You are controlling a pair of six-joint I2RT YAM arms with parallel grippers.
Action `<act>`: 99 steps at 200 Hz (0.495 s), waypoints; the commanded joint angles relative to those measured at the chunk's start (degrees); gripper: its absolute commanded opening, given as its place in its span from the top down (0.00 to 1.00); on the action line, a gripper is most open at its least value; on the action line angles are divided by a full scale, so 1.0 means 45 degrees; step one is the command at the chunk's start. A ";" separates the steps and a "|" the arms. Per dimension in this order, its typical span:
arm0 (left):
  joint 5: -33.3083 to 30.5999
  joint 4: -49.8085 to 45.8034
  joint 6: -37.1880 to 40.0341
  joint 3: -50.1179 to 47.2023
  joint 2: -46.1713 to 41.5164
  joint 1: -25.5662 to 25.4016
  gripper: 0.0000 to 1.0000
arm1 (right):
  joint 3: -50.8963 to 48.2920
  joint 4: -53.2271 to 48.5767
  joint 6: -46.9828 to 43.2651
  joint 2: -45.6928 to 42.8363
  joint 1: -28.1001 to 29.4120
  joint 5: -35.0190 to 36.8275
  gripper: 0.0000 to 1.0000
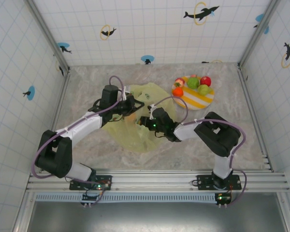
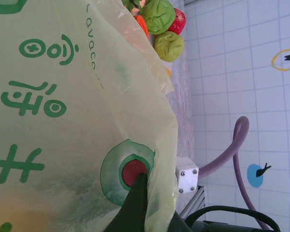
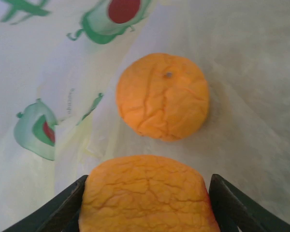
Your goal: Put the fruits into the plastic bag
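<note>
Right end effector (image 3: 147, 188) clenched on near orange fruit (image 3: 145, 203). Far orange fruit (image 3: 162, 96) lies inside plastic bag (image 3: 241, 72). Left end effector (image 1: 131, 104) pinches bag edge.

The worktop (image 1: 87, 87) is a mottled grey-beige surface, rather like marble; near its middle lies the plastic bag (image 1: 135, 137), thin, crinkled and yellow-green, spread loosely with green printed marks on it; to the right of the bag and a little farther back, just beside its far corner, a round yellow-and-white striped plate (image 1: 200, 102) rests flat on the worktop; left of the bag and on its near side the surface is bare.
</note>
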 commanded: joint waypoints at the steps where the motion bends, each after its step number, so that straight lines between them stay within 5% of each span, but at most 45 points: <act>1: 0.0055 0.0258 0.0264 0.0344 0.0145 -0.0018 1.00 | 0.0385 0.0561 0.0610 0.0038 0.0047 -0.0132 0.29; 45: -0.0003 0.0228 0.0409 0.0345 0.0164 0.0017 1.00 | -0.0232 0.0173 0.0141 -0.0753 -0.0126 -0.0087 0.21; 99: -0.0221 0.0000 0.0639 0.0300 0.0140 0.0214 1.00 | -0.0865 -0.1749 -0.1810 -0.2003 -0.0183 0.0384 0.27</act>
